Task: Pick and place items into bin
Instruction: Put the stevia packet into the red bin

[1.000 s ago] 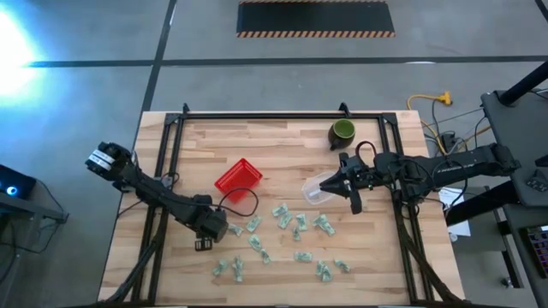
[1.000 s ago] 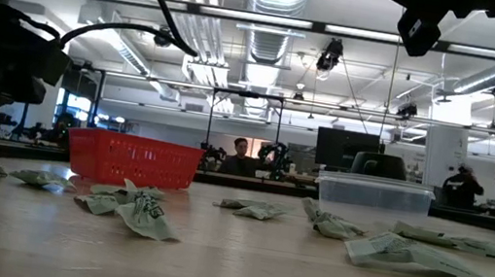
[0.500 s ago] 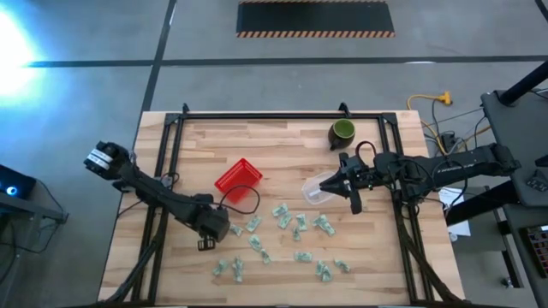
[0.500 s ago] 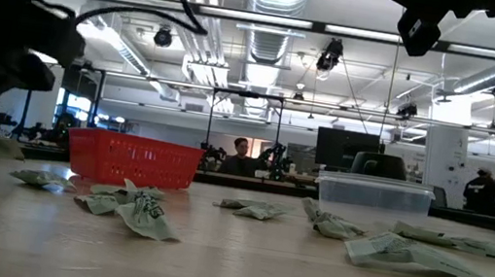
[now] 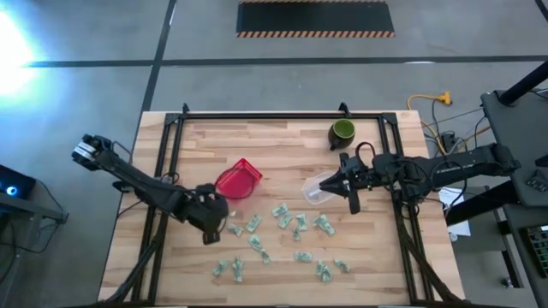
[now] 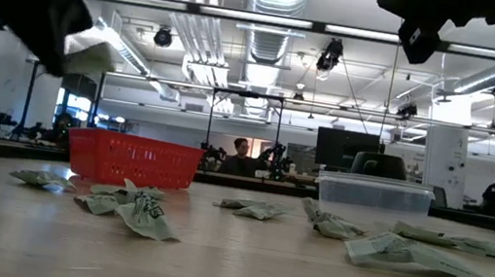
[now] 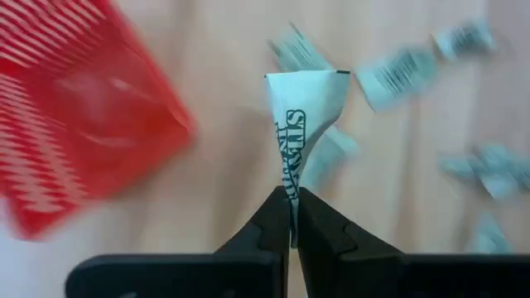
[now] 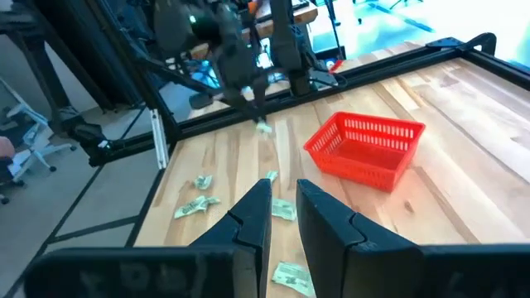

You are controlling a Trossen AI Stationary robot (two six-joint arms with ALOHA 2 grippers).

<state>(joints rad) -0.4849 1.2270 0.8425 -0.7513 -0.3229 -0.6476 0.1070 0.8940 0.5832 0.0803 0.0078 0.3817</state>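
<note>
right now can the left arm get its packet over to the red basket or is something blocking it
Probably yes. The left end effector is shut on one packet, lifted off the table, and the red basket sits right beside it with nothing between. The right end effector waits by the clear container, out of the way.

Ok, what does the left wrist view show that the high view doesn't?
Only the left wrist view shows the left gripper shut on a pale printed packet, pinched at its lower tip. Only the high view shows the green cup, the clear tub and the right gripper waiting beside the tub. Both show the red basket and loose packets scattered on the wooden table.
</note>
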